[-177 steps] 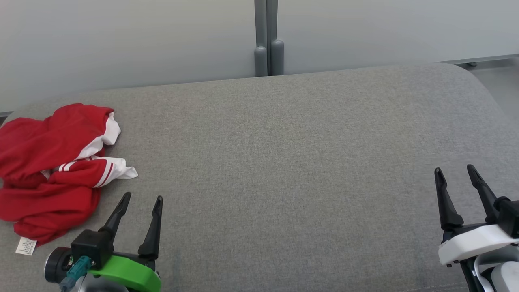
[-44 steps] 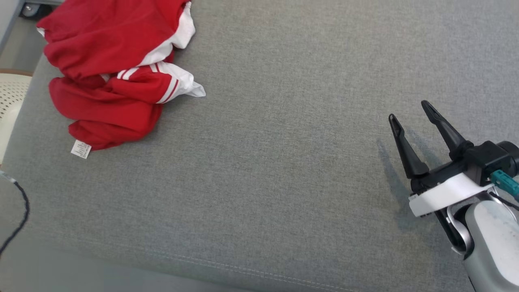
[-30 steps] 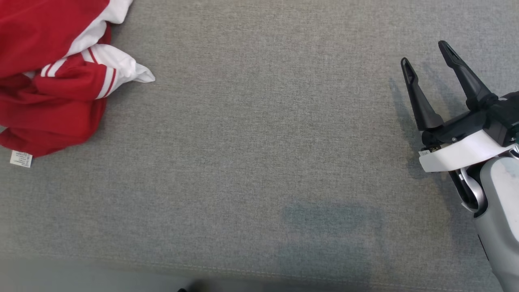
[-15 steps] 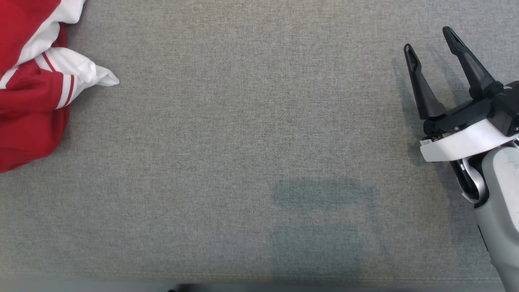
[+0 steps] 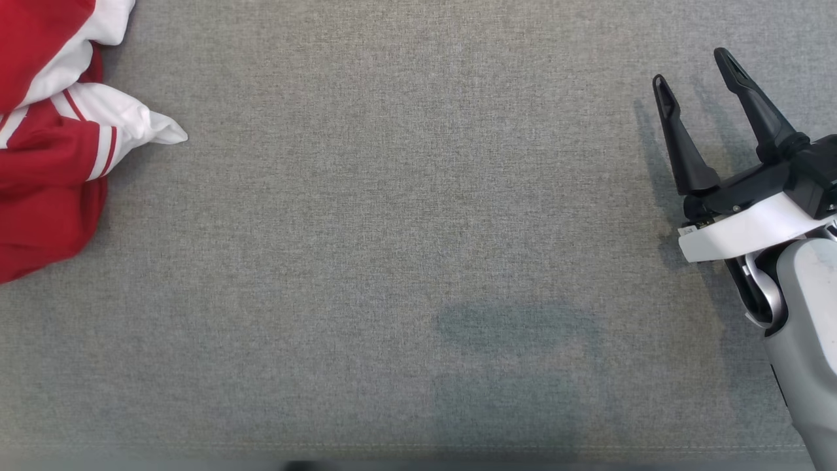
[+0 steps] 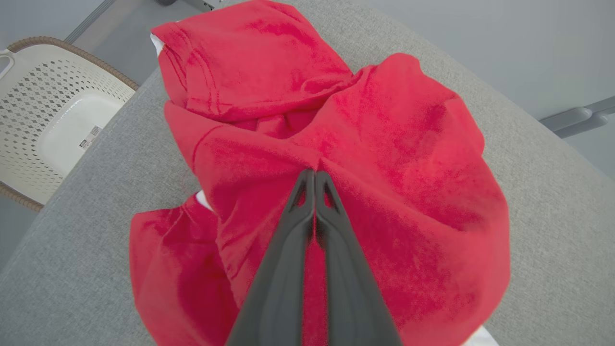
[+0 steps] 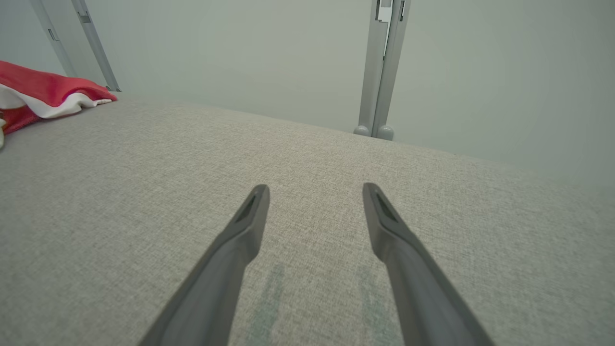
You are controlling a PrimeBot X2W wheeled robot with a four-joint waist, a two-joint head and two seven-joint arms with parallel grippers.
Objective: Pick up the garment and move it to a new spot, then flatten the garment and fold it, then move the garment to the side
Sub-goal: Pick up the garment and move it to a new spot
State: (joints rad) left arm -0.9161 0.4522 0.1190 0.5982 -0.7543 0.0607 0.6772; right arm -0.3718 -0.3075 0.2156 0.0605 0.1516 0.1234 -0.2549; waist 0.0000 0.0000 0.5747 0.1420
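— Can any writing be read here?
— None. The white basket (image 6: 48, 91) carries a small sticker (image 6: 90, 136), but its print is too small to read.

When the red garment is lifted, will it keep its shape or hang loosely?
Probably floppy: the red garment lies crumpled in soft folds. It would likely dangle from one point, since the left end effector pinches only a small pucker. Its white cuff may trail over the grey cushion.

Garment (image 5: 46, 196): red, white panels, red-and-white striped cuff. Cushion (image 5: 392, 229): grey, fine even weave. Basket (image 6: 29, 96): cream, diamond perforations, brown rim. Right gripper (image 5: 689, 65): black, white collar.
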